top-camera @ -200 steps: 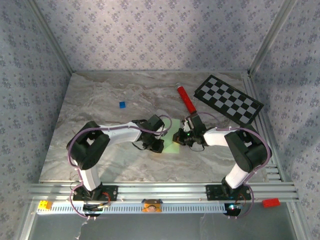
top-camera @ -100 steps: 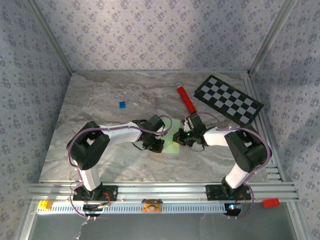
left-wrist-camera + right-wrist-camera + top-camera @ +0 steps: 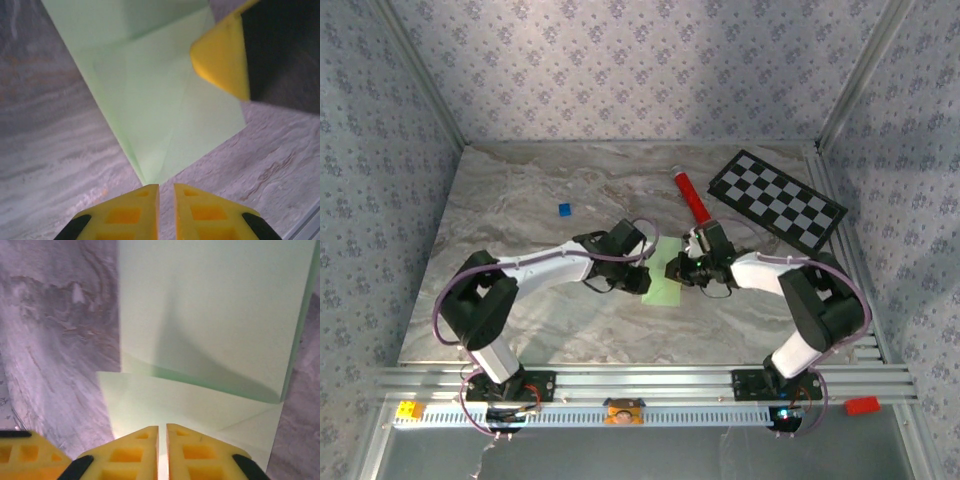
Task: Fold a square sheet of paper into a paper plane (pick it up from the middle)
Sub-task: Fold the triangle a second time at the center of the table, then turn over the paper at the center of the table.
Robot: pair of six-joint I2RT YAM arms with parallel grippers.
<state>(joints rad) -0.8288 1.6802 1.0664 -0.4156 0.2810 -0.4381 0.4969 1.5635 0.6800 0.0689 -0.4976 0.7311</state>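
Observation:
The square sheet of paper (image 3: pixel 663 285), pale green and folded into a narrow strip, lies flat on the marble table between the two grippers. My left gripper (image 3: pixel 642 268) sits at its left edge and my right gripper (image 3: pixel 682 268) at its right edge. In the left wrist view the paper (image 3: pixel 160 100) ends in a folded point just ahead of my left gripper (image 3: pixel 166 192), whose jaws stand a thin slit apart over bare table. In the right wrist view the paper (image 3: pixel 210 315) has an upper layer lifted slightly, and my right gripper (image 3: pixel 162 432) hovers over the lower layer holding nothing.
A red tube (image 3: pixel 693 200) lies behind the paper, and a black-and-white checkerboard (image 3: pixel 777 198) at the back right. A tiny blue square (image 3: pixel 564 209) sits at the back left. Patterned walls enclose the table (image 3: pixel 520 300) on three sides.
The left arm has stretched out, carrying its gripper up a little. The paper still shows as a strip of the same length. The right gripper's jaws have parted a little.

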